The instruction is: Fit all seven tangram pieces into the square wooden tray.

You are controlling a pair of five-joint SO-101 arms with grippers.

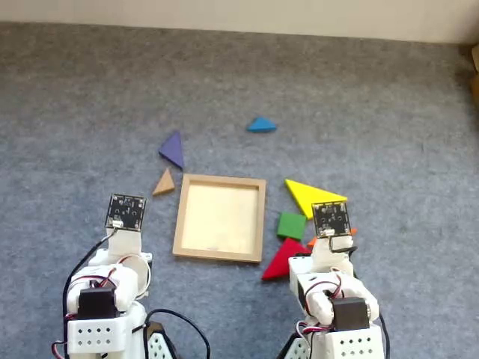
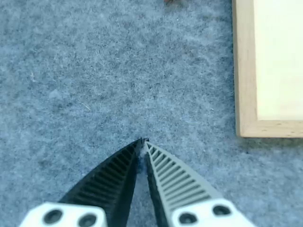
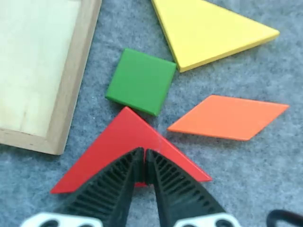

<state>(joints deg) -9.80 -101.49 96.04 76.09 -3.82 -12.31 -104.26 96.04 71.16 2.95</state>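
- Lying mid-frame in the high view: tray, nothing in it.
- Right gripper: jaws shut, holding nothing, tips over the red triangle, which sits lower right of the tray with its long edge crosswise to the tips.
- Green square, yellow triangle: right of tray, nearer the right arm.
- Left gripper: shut on nothing, over carpet left of tray.

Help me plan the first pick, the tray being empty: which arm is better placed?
Right. The right gripper hangs shut over the red triangle, green square beside it; the left gripper hangs shut over bare carpet beside the wooden tray.
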